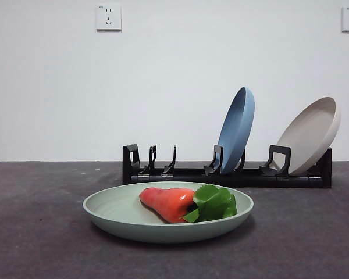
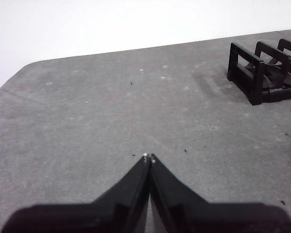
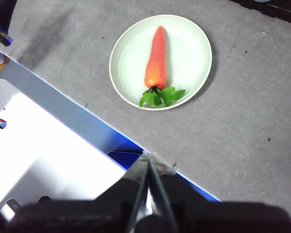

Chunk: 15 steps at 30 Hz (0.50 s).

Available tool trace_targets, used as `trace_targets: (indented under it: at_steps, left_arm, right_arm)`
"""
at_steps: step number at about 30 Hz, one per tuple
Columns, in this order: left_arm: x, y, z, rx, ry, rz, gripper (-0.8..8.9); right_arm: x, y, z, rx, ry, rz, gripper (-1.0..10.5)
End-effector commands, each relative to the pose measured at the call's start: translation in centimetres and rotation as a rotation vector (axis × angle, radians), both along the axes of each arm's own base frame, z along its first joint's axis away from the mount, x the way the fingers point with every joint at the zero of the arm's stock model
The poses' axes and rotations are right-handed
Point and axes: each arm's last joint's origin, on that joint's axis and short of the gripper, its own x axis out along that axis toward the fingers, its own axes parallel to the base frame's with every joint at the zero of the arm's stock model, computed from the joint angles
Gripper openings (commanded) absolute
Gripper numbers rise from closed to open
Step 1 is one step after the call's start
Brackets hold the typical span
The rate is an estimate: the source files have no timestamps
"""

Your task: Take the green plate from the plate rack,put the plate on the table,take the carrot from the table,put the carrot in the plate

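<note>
The green plate [image 1: 128,216] lies flat on the table [image 1: 41,232] in front of the plate rack [image 1: 180,172]. The carrot [image 1: 167,203] rests inside it, orange body with green leaves at one end. In the right wrist view the green plate [image 3: 189,53] and the carrot [image 3: 156,58] appear from high above. My right gripper [image 3: 149,156] is shut and empty, well away from the plate, over the table's edge. My left gripper [image 2: 149,157] is shut and empty above bare table, with the rack's end [image 2: 254,73] off to one side.
A blue plate [image 1: 237,129] and a beige plate [image 1: 311,135] stand tilted in the rack's slots. White wall with sockets lies behind. A white and blue surface [image 3: 48,141] lies beyond the table's edge under the right gripper.
</note>
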Motion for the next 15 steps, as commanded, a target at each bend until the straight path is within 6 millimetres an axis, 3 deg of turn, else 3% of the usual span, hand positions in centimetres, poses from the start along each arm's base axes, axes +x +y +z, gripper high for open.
trace_targets:
  at_steps: [1, 12, 15]
  left_arm:
    - [0.06, 0.03, -0.39, -0.006, 0.006, 0.005, -0.03]
    - [0.06, 0.03, -0.39, -0.006, 0.006, 0.006, -0.03]
    - [0.06, 0.03, -0.39, -0.006, 0.006, 0.005, -0.03]
  right_arm:
    - [-0.02, 0.0, 0.05, 0.001, -0.011, 0.006, 0.0]
    - [-0.01, 0.01, 0.05, 0.0, -0.01, 0.007, 0.0]
    - [0.14, -0.09, 0.16, -0.039, -0.08, 0.044, 0.0]
